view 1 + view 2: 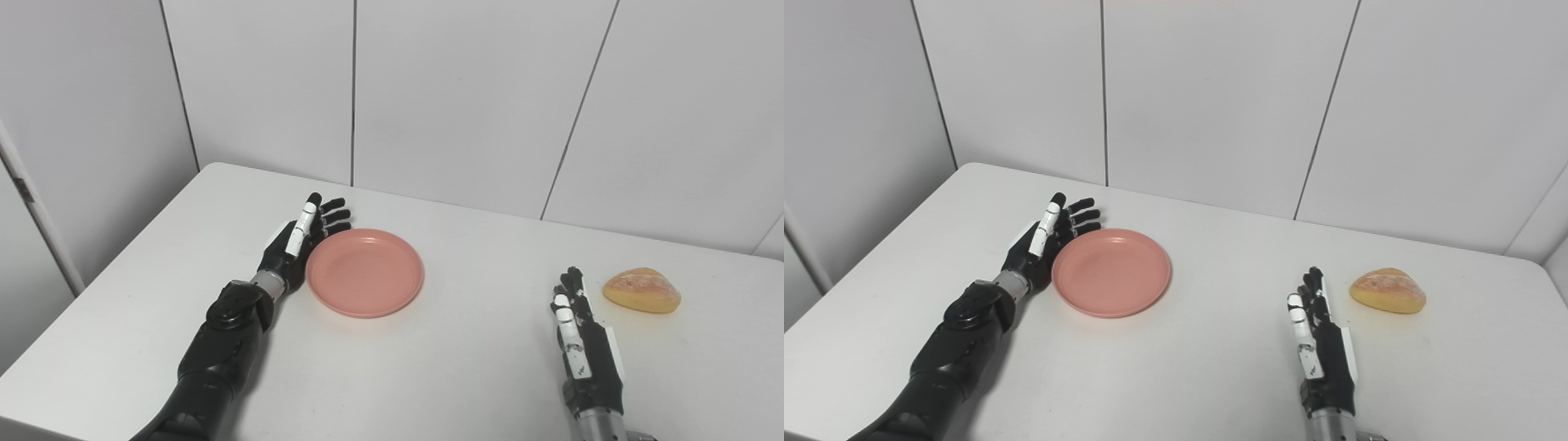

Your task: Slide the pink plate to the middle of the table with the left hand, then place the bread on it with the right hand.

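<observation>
Pink plate (365, 272): smooth, matte pink, round and shallow with a low raised rim; nothing lies in it. It rests flat on the table, left of the table's middle.
Plate orientation: round, so it has no long axis of its own; it reads as an ellipse, wider across the picture than deep.
Bread (642, 290): a golden-yellow roll with a paler, mottled crust on top — domed, with a flat underside on the table. It sits toward the right side, well apart from the plate.
Bread orientation: long axis runs roughly left to right across the picture; the right end tapers to a blunter point, the left end is rounder.
Left hand (299, 244): black with a white-panelled thumb, set edge-on at the plate's left rim. Its fingers are extended and slightly spread, curving round the far-left part of the rim, and it grasps nothing. The palm side appears to touch the rim, though contact cannot be told for certain.
Right hand (579, 324): unclenched, fingers straight and close together, pointing away from the robot. It holds nothing and rests low over the table — near the bread, just to its left, without touching it.
Table (465, 361): plain white, with rounded far corners.
Wall (465, 92): white panels divided by thin dark seams.
</observation>
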